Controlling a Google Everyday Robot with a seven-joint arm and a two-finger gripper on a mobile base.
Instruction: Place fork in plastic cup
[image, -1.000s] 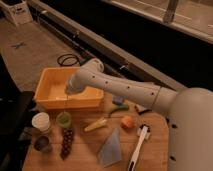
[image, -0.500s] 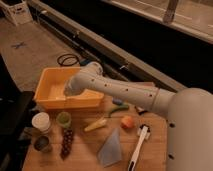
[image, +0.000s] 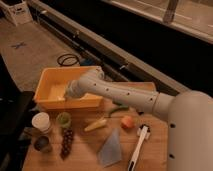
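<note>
Sitting beside the white cup (image: 41, 121), the plastic cup (image: 63, 119) looks pale green; the pincer (image: 67, 93) hangs above the yellow bin (image: 50, 102).

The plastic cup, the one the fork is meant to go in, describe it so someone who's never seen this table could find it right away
Start at the yellow bin on the wooden table, where the gripper reaches in. Just in front of the bin stand three cups; the plastic cup is the light green one, right of the white cup and directly above the grapes. The third cup is dark grey.
</note>
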